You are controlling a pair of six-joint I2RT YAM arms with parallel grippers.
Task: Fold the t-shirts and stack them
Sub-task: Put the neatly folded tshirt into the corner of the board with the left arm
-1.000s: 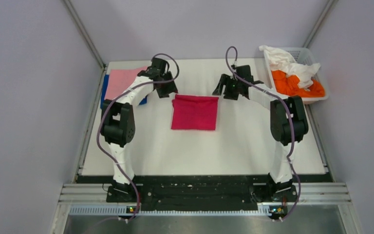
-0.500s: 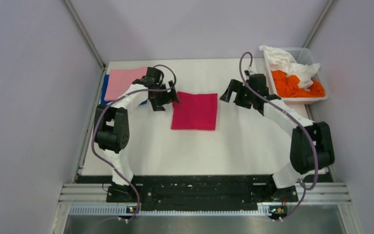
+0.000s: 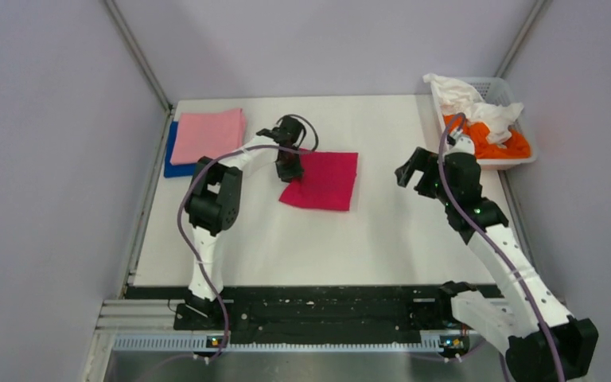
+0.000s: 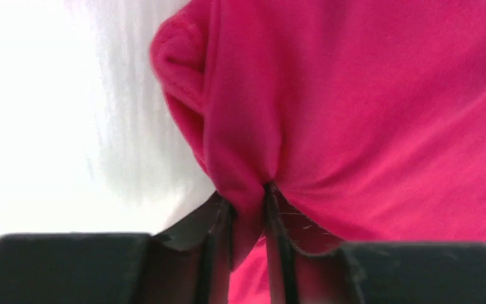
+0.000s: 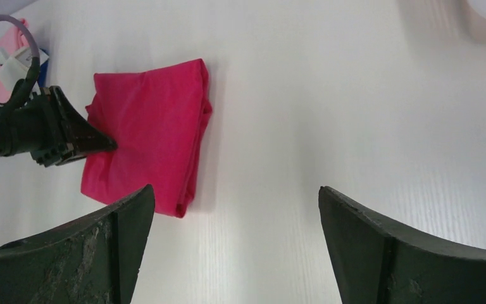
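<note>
On table (image 3: 366, 239) | left tool (image 4: 248, 193) pinches magenta shirt (image 3: 326, 181) (right tool (image 5: 235, 190) spread)

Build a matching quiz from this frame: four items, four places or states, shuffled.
1 magenta shirt
2 pink shirt
3 orange shirt
4 right gripper

A in the basket
B open, over the table
C pinched by the left gripper
D folded, on the blue shirt

Pairs: 1-C, 2-D, 3-A, 4-B
</note>
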